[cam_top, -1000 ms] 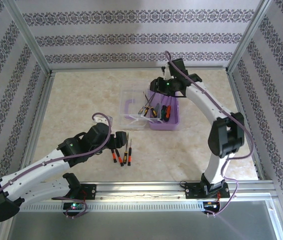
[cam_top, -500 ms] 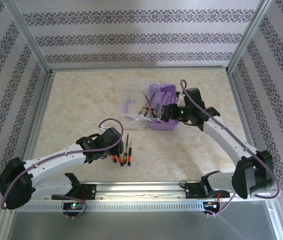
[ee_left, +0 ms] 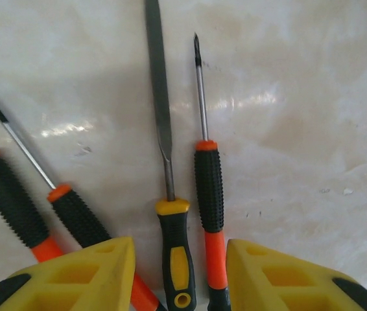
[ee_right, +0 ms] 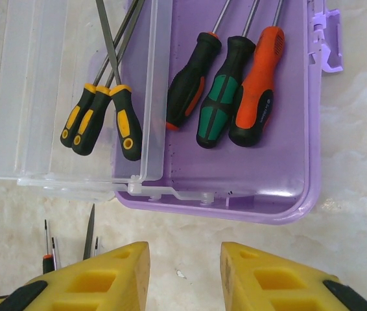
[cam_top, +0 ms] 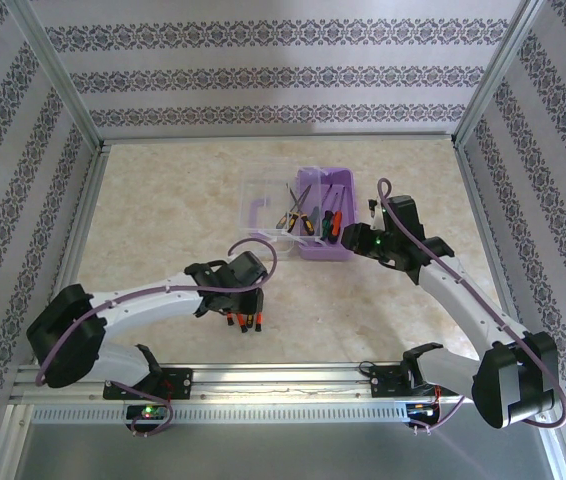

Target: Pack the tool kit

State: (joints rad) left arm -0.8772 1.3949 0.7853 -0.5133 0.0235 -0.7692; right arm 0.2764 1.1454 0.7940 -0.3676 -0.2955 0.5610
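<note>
The purple box lies open mid-table, its clear lid folded out to the left. In the right wrist view three screwdrivers with black, green and orange-red handles rest in the box. Three yellow-black tools lie on the lid. My left gripper is low over several loose screwdrivers on the table. Its open jaws straddle a yellow-black file handle and an orange-black screwdriver, with gaps at both pads. My right gripper stands open and empty just short of the box's near wall.
Two more orange-black screwdrivers lie left of the left gripper, one handle passing under its left finger. Metal frame rails run along the near edge and patterned walls enclose the table.
My left arm swung right and came down over the loose screwdrivers, its jaws narrowing. My right arm pulled back from over the box to its near right side.
</note>
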